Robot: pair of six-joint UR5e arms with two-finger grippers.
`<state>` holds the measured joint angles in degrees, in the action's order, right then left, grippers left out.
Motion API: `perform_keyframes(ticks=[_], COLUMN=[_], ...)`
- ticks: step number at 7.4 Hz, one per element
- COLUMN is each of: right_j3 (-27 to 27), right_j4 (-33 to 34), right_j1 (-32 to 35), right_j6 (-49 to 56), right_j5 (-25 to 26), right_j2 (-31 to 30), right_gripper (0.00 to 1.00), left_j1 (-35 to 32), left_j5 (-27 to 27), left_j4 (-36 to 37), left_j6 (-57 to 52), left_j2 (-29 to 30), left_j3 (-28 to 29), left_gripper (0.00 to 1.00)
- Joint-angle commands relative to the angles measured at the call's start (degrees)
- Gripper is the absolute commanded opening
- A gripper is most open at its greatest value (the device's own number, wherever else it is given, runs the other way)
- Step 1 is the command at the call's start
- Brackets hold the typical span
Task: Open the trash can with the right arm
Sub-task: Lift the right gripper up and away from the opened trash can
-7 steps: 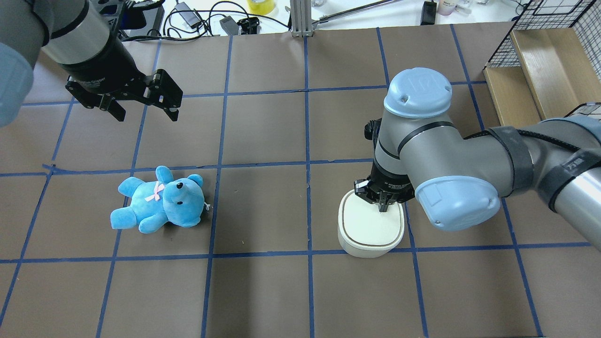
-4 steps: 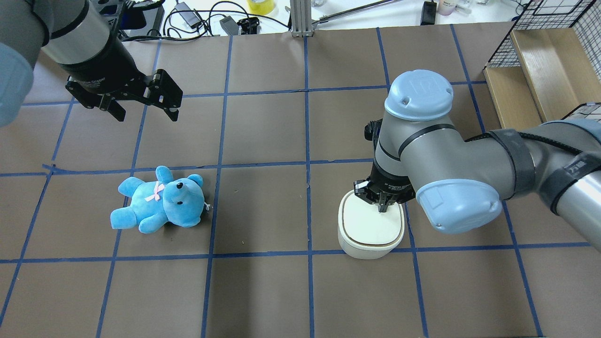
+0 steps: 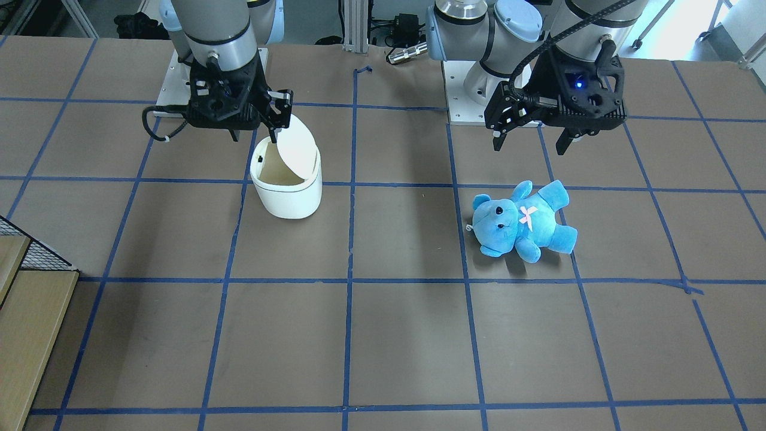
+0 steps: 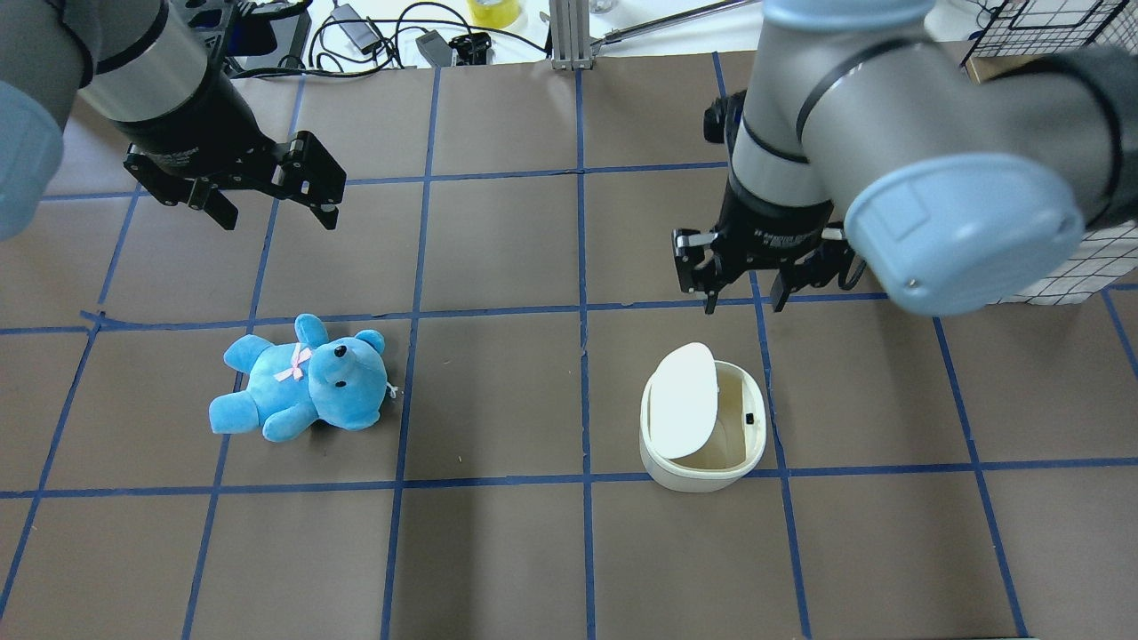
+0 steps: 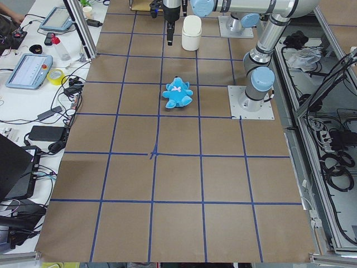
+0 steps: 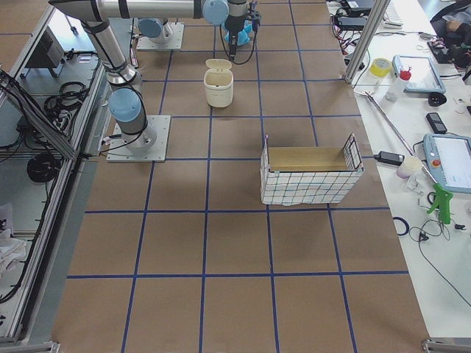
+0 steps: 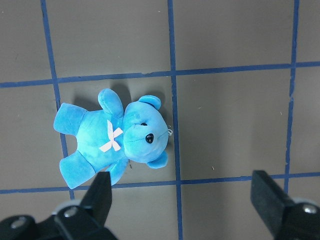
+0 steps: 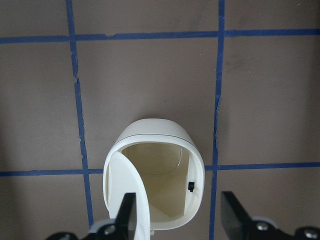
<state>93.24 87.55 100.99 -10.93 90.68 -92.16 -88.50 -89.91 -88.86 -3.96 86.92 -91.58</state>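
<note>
The white trash can [image 4: 695,475] stands right of the table's middle. Its lid [image 4: 682,400] is tilted up on one side, and the beige inside shows. It also shows in the front view [image 3: 288,200] and in the right wrist view [image 8: 154,128]. My right gripper [image 4: 745,300] is open and empty. It hangs above the table just beyond the can, not touching it, and shows in the front view [image 3: 254,134]. My left gripper [image 4: 277,213] is open and empty, high above the blue teddy [image 4: 302,380].
The teddy lies on its back in the left wrist view [image 7: 115,137]. A wire basket with a wooden bottom [image 6: 309,173] stands at the table's right end. Cables and small devices [image 4: 373,36] lie along the far edge.
My right gripper has lifted off the lid, moved away toward the far side and opened. The lid has swung up from flat. The left arm and teddy have not moved.
</note>
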Motion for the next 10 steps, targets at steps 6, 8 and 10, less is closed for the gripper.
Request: perform_keyframes(ticks=[6, 8, 10], right_j3=[-9.8, -10.3, -10.3], right_j4=[4.5, 4.0, 3.9], right_j1=[-5.9, -5.9, -5.9], right_j6=[7.1, 7.1, 7.1], right_j5=[1.2, 1.2, 1.2], right_j2=[1.5, 1.5, 1.5], right_gripper=[1.00, 1.00, 1.00], left_j1=[0.0, 0.0, 0.0], left_j5=[0.0, 0.0, 0.0], left_j4=[0.0, 0.0, 0.0], left_j6=[0.0, 0.0, 0.0], left_j2=[0.0, 0.0, 0.0], left_j3=[0.0, 0.0, 0.0], left_gripper=[1.00, 1.00, 1.00])
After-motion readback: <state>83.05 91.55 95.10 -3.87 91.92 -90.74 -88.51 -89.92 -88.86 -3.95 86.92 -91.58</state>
